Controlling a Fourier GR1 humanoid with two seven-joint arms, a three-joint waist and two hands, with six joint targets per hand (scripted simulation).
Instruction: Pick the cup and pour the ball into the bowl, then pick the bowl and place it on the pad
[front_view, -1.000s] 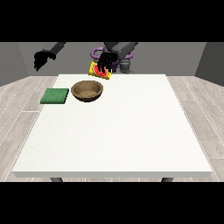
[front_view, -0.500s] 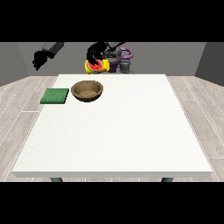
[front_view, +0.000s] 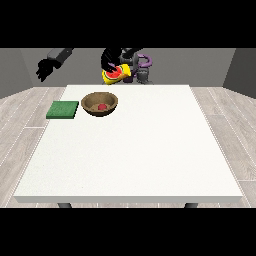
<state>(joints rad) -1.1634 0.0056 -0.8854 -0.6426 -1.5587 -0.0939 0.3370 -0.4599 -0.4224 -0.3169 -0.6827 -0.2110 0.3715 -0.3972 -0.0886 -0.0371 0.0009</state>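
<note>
From the front view, a big white tabletop (front_view: 130, 150) fills most of the scene, and the robot stands at its far edge, at the top.

A round brown wooden bowl (front_view: 100, 104) sits on the tabletop near the far left corner. A small red ball (front_view: 101, 106) lies inside the bowl, at the bottom.

Just to the left of the bowl lies a flat green square pad (front_view: 63, 109). The pad and the bowl are near each other but do not touch. The bowl is on the bare tabletop, not on the pad.

Above and behind the bowl, a yellow cup with a red picture on its outside is up in the air. It is tipped over on its side, and its red picture faces the camera. The cup is a little higher than the bowl and a bit to the right of it.

The black hand at the view's right (front_view: 111, 61) is wrapped around the yellow cup from above and holds it up. Its dark fingers curl over the top of the cup.

The black hand at the view's left (front_view: 45, 67) is far off to the left, up in the air, past the edge of the tabletop. It holds nothing. It is too small and dark to tell how its fingers lie.
</note>
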